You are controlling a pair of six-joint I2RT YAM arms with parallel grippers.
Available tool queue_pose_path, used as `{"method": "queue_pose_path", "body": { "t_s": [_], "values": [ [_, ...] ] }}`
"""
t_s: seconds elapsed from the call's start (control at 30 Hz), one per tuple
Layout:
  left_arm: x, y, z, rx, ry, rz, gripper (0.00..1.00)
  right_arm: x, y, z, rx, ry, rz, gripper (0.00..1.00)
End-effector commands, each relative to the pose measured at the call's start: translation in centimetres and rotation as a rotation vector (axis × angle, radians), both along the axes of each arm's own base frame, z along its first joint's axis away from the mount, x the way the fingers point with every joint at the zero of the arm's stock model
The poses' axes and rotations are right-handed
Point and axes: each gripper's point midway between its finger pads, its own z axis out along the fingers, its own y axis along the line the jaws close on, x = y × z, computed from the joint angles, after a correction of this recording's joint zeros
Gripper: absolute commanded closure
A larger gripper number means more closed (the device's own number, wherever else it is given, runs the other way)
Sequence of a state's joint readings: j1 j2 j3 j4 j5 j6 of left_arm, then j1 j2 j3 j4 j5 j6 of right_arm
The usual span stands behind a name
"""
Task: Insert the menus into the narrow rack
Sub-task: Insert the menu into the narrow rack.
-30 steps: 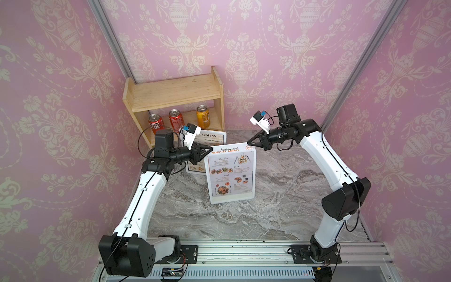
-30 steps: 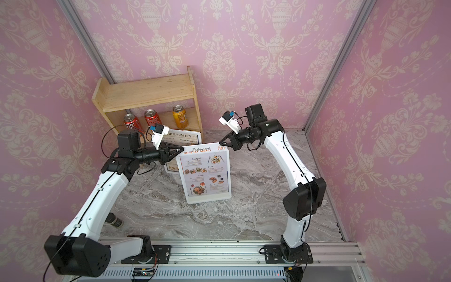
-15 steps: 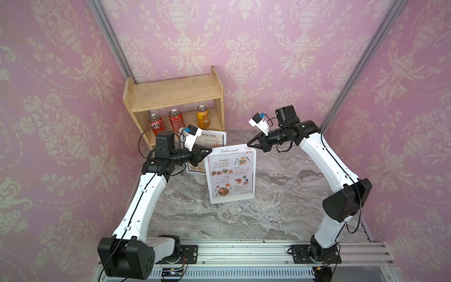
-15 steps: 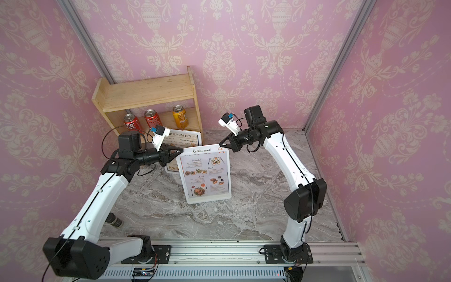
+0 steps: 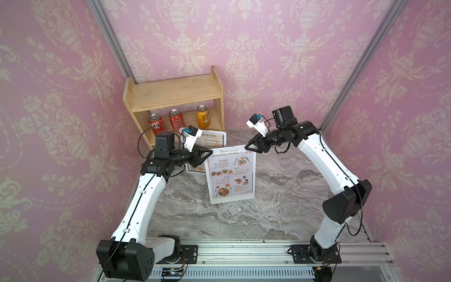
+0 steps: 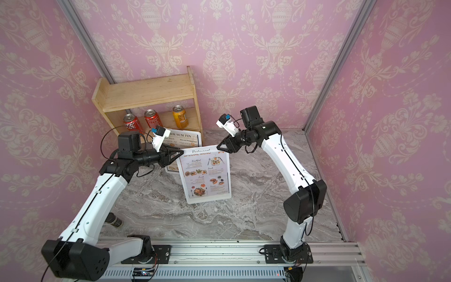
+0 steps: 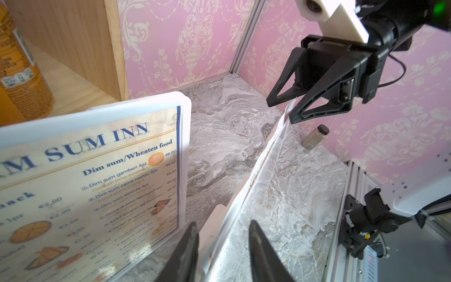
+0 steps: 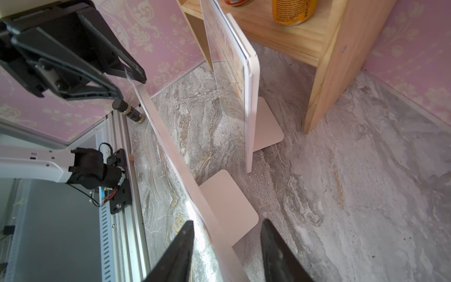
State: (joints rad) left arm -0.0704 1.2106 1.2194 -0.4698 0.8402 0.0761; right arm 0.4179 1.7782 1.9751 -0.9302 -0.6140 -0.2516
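Left pincer (image 5: 209, 153), right pincer (image 5: 247, 147): jaws parted, astride menu (image 5: 230, 175) top corners, mid-frame. Likely light, slick, bendy; grip top edge.

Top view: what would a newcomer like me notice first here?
The orange-headed Special Menu stands upright on the marble table, the left end effector and right end effector at its top corners, jaws open. Behind it stands the Dim Sum Inn menu, before a wooden shelf holding three soda cans in the back corner.
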Motion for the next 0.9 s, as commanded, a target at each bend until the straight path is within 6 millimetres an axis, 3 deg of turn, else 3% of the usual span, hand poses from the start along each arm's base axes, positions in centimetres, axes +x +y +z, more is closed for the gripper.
{"method": "queue_pose_path", "body": {
  "t_s": [0.0, 0.07, 0.13, 0.23, 0.37, 0.43, 0.87],
  "values": [
    [-0.1, -0.3, 2.7, -0.002, -0.072, -0.005, 0.34, -0.7, -0.3, 4.8, -0.011, -0.132, -0.086, 0.36],
    [0.1, -0.2, 3.7, -0.008, -0.103, 0.005, 0.11, 0.2, -0.2, 5.8, -0.037, -0.173, -0.178, 0.24],
    [0.5, 0.2, 4.6, -0.008, -0.141, 0.039, 0.01, 0.7, 0.5, 6.4, -0.052, -0.187, -0.245, 0.17],
    [1.1, 0.9, 5.2, -0.016, -0.172, 0.101, 0.01, 1.0, 2.0, 6.3, -0.11, -0.205, -0.313, 0.13],
    [1.5, 1.1, 4.6, -0.055, -0.141, 0.141, 0.01, 2.0, 3.0, 5.2, -0.173, -0.194, -0.394, 0.11],
    [1.8, 1.5, 4.2, -0.062, -0.13, 0.179, 0.01, 2.6, 3.1, 4.5, -0.192, -0.179, -0.432, 0.0],
    [1.5, 1.6, 2.7, -0.058, -0.114, 0.183, 0.01, 2.9, 4.3, 0.6, -0.272, -0.087, -0.463, 0.0]
  ]
}}
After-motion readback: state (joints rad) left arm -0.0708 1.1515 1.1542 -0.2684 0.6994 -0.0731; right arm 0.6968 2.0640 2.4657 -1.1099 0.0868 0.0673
